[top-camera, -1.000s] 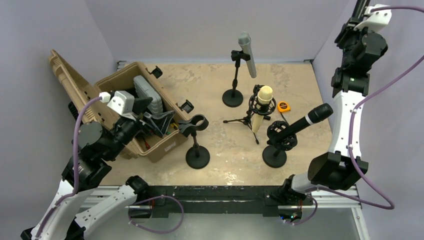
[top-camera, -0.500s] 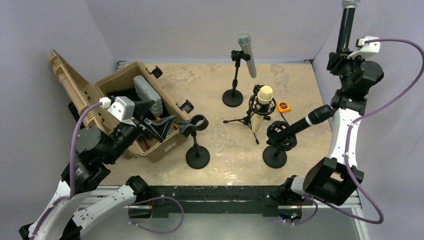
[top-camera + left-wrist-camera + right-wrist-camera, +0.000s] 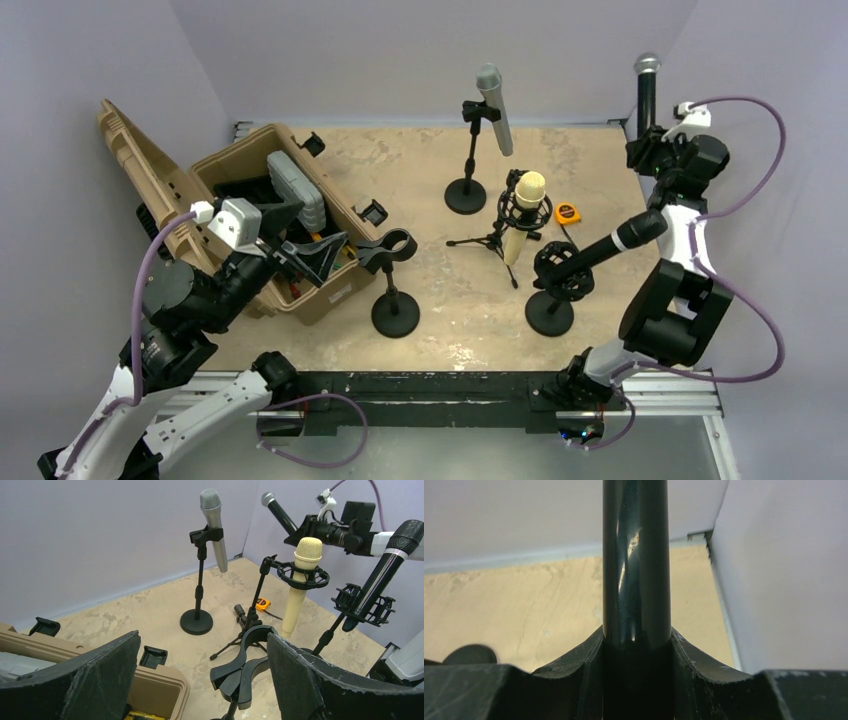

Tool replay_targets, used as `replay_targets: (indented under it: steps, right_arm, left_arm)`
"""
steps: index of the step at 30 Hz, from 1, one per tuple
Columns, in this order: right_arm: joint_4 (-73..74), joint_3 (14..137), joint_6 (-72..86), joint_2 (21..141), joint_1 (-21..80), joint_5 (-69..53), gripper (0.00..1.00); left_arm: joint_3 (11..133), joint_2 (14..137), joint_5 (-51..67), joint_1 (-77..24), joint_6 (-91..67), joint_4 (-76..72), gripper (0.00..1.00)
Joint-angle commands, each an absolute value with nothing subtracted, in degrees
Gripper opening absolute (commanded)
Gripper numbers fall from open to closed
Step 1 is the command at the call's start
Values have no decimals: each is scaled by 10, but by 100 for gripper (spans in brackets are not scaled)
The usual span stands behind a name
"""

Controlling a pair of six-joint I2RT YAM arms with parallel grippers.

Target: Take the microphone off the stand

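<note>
Microphone off its stand, upright in my right claw

My right claw (image 3: 655,152) is clamped narrow on the lower shaft of the black microphone (image 3: 647,95), held high over the worktop's (image 3: 420,160) far right corner, well clear of the empty stand (image 3: 395,314). My left claw (image 3: 315,252) gapes wide above the case (image 3: 250,160), holding nothing. Gripped so low, the microphone could lever loose, and my elbow hangs near the tilted microphone (image 3: 610,245), which a careless descent might knock. Since half a second ago, my right arm has folded down, bringing the microphone's head into the overhead view.
</note>
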State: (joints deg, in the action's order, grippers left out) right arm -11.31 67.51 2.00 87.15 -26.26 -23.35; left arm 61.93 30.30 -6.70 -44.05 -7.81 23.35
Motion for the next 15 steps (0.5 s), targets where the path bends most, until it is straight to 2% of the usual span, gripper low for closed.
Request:
replay_targets:
  steps: [1,7,15]
  right_arm:
    - [-165,648,8,899,-264,-274,0]
    - [-157,623,15,997,-261,-250,0]
    - [-138,632,3,1067,-246,-173,1]
  left_arm:
    - [615,298,-75,-444,-66,207,94]
    - [613,301,-75,-446,-65,205,94]
    - [612,308,-70,-448,-64,204,94]
